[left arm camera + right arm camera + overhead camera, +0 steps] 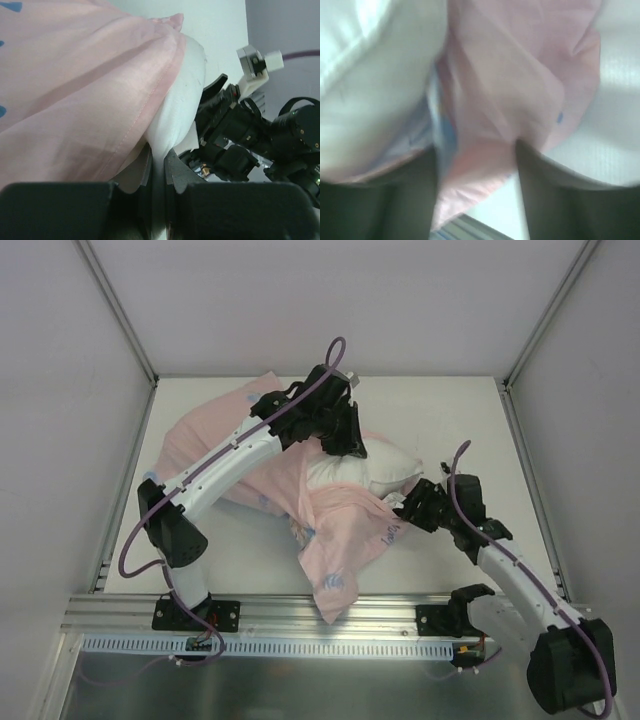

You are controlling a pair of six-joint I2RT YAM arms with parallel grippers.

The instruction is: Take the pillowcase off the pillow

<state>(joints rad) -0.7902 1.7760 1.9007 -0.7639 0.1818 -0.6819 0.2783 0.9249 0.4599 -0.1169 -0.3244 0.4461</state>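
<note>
Top view, pillowcase: thin pale pink fabric pillowcase (pixel 340 530) with small blue marks, crumpled across the white table (pixel 440 410); one flap reaches the near edge.
Top view, pillow: plump plain white rectangular pillow (pixel 385 468); one end pokes out of the cover right of centre, and the rest lies under pink fabric.
Top view, left gripper: we see the left gripper (pixel 350 445) raised at the far side of the pillow's bare end.
Top view, right gripper: the right gripper (pixel 402 505) sits at the pillow's near side, on a pink fold.
Left wrist, cloth: the pillowcase (pixel 90 100) hem lies over the pillow (pixel 182 95); the right arm (pixel 240 135) is just beyond.
Left wrist, grip: the fingers (pixel 177 172) are nearly together and pinch white pillow fabric.
Right wrist, cloth: blurred; the pillow (pixel 370 75) is on the left, pink pillowcase (pixel 500 75) in the centre.
Right wrist, grip: a pink fold lies between the dark fingers (pixel 550 200); we cannot tell whether they clamp it.
</note>
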